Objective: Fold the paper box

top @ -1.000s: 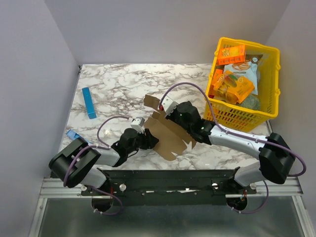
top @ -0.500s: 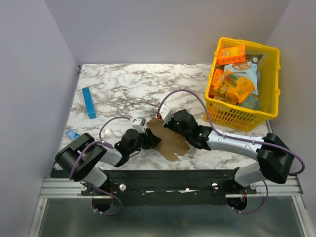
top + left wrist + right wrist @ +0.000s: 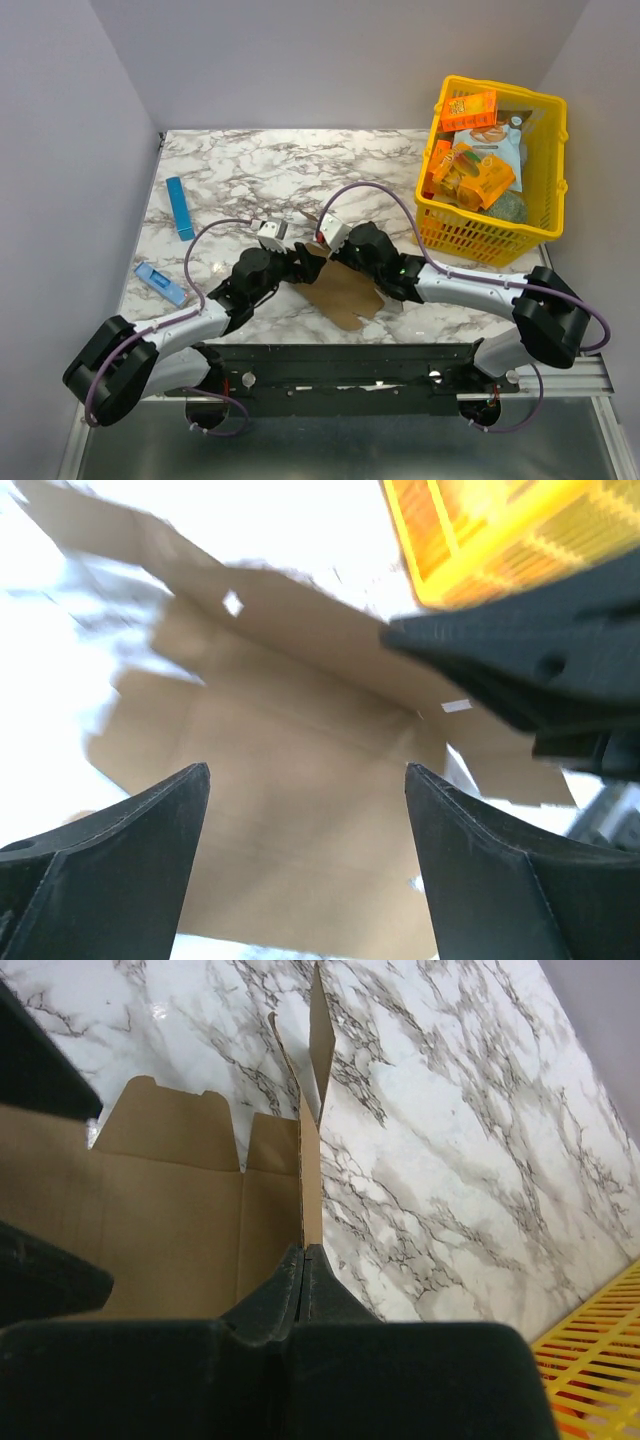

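Brown cardboard first: your paper box (image 3: 345, 290) lies mostly flat on the marble table (image 3: 250, 170), near the front edge and roughly between the two arms, well apart from the yellow basket (image 3: 480, 240) on the right. Your right gripper (image 3: 302, 1258) is pressed together on one thin flap at the sheet's far-left corner. In the right wrist view that flap stands up on edge straight out of the fingertips, while the other panels with their cut tabs lie down on the marble to the left. Your left gripper (image 3: 305, 770) is spread wide with nothing pinched, sitting at the sheet's left edge. The left wrist view is blurry, so you can't tell if the tips touch the cardboard, but plain brown sheet fills the gap between them. From the top, both grippers are close together at that same corner. Off to the left a slim blue bar (image 3: 180, 208) lies flat, and a smaller blue item (image 3: 160, 283) sits by the table's left edge, both well apart from the box. The basket holds orange snack boxes (image 3: 470, 110) and other packets.
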Tool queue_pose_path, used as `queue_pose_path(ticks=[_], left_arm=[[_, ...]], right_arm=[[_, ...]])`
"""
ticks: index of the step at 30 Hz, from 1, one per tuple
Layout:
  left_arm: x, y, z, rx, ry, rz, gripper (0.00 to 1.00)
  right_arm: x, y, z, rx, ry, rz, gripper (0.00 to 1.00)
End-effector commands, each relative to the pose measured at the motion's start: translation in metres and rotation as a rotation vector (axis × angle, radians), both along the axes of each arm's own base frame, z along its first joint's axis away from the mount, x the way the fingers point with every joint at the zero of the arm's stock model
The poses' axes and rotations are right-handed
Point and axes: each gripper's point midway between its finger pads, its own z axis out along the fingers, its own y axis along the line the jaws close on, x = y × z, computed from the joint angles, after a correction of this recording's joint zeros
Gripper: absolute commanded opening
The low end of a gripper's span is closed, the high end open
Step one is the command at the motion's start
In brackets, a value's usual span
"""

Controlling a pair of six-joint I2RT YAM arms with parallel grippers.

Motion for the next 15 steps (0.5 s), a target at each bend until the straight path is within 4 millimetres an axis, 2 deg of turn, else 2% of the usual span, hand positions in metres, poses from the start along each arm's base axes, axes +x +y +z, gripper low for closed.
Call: queue_pose_path(ticks=[1, 4, 10, 14, 15], left_arm=[[0.011, 0.035, -0.033, 0.209, 0.047, 0.089, 0.88], [0.006, 0.035, -0.034, 0.214, 0.044, 0.066, 0.87], [0.028, 0.065, -0.031, 0.180, 0.040, 0.191, 0.88], [0.040, 0.066, -0.020, 0.111, 0.033, 0.196, 0.85], [0.040, 0.062, -0.013, 0.091, 0.015, 0.175, 0.85]], right_arm=[[-0.013, 0.000, -0.013, -0.014, 0.085, 0.059, 0.01], [-0.015, 0.000, -0.013, 0.001, 0.107, 0.078, 0.01], [-0.014, -0.006, -0.011, 0.048, 0.144, 0.113, 0.01], [-0.005, -0.017, -0.008, 0.057, 0.150, 0.103, 0.01], [-0.007, -0.013, -0.006, 0.069, 0.159, 0.130, 0.01]])
